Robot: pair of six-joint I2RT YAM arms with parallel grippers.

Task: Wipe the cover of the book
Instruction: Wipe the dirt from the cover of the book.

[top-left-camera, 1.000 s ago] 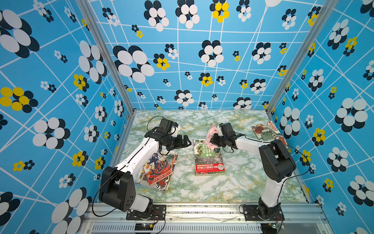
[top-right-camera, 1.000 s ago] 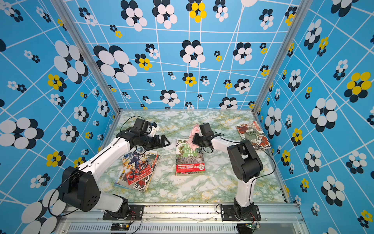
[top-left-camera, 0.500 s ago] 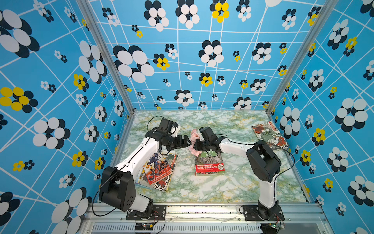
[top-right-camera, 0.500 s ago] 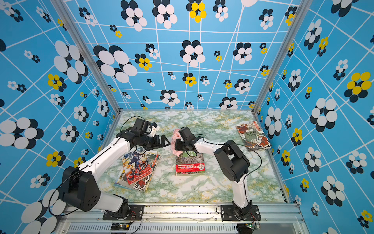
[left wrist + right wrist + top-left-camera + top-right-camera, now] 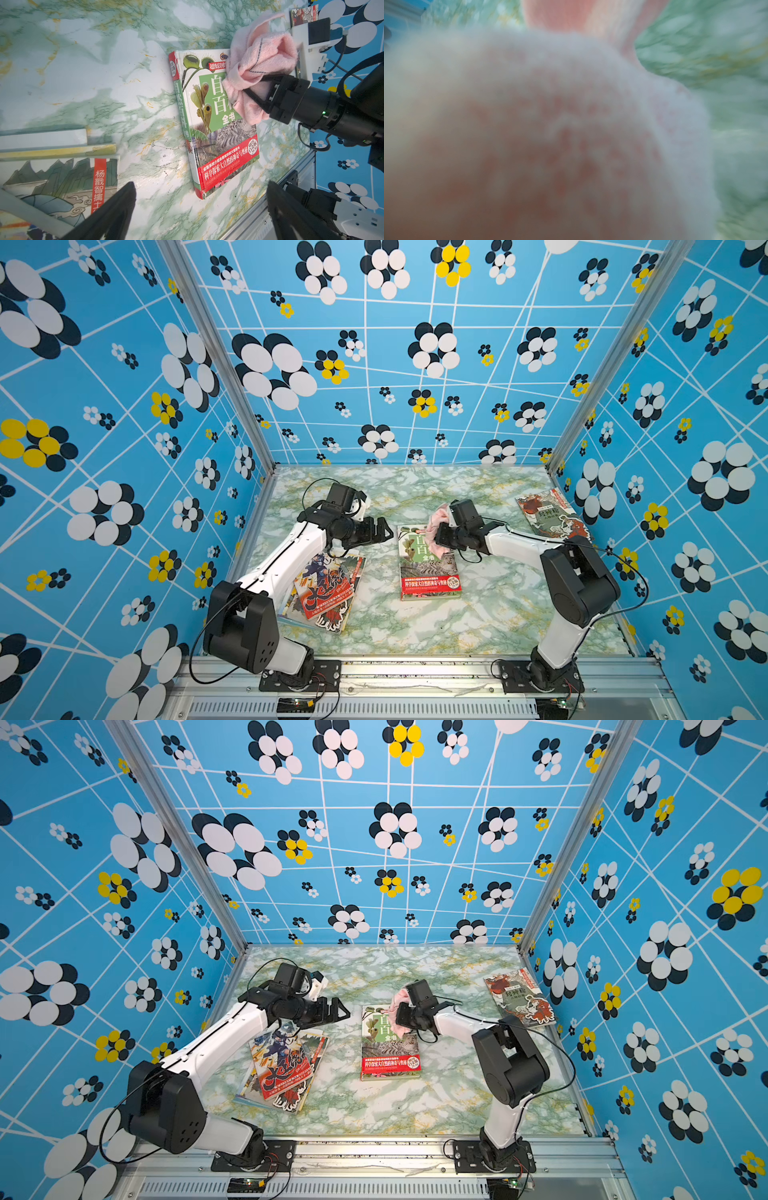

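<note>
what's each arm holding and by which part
The right gripper pinches the pink cloth at its bunched middle; the left gripper is open and empty.

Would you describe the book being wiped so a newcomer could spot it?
On the green marble table, look at the middle. That book alone has a green plant cover with a red band, and the pink cloth covers one corner.

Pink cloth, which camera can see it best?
The left wrist view: the pink cloth is sharp there, bunched in the shut right gripper on the green book. In both top views the cloth is small and partly hidden behind the gripper. The right wrist view shows only a pink blur.
</note>
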